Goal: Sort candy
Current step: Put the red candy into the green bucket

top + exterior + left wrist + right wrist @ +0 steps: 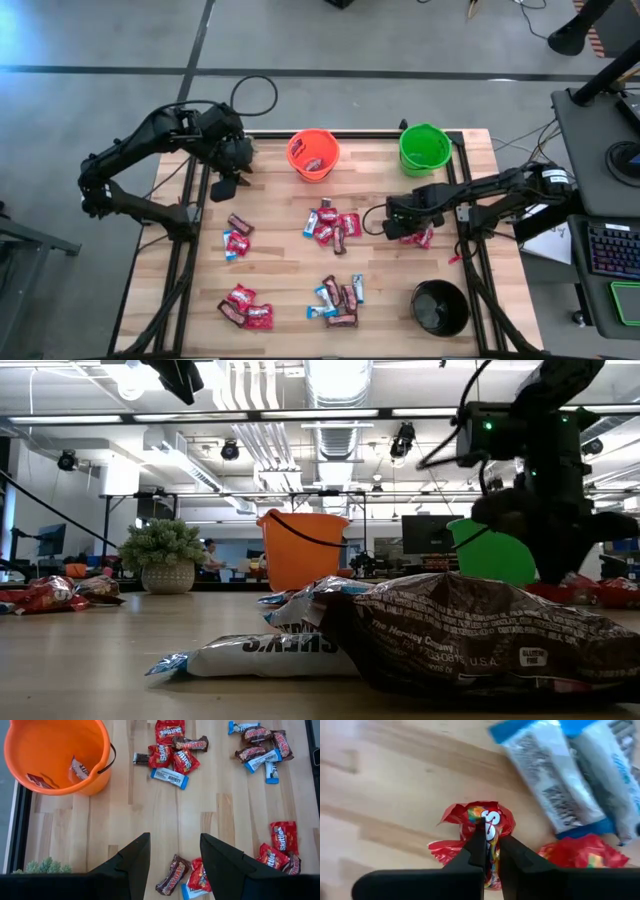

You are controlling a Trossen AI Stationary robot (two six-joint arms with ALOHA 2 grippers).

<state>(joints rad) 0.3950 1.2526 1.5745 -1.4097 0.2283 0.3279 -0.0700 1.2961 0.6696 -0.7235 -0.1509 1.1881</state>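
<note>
Candy lies in several small piles on the wooden table (280, 270): red packets, blue-and-white bars and dark brown bars. My right gripper (405, 228) points down into the pile at the right (422, 238), shut on a red packet (487, 820). Two blue-and-white bars (555, 785) and another red packet (580, 852) lie on the table beside it. My left gripper (175, 855) hangs open above the table's far left, over bare wood, near the orange bucket (55, 755), which has a few sweets inside. My right gripper pinches the red packet's middle (491, 822) between its two fingers (475, 847). The fingers come from above, pointing steeply down. The wrapper bunches up and crumples around the fingertips. Whether the packet is clear of the table does not show.
A green bucket (425, 150) stands at the far right and a black bucket (440, 307) at the near right. Other piles lie at the middle (330, 225), near middle (338, 298), left (236, 237) and near left (245, 310). A small green plant (40, 866) stands by the far left edge.
</note>
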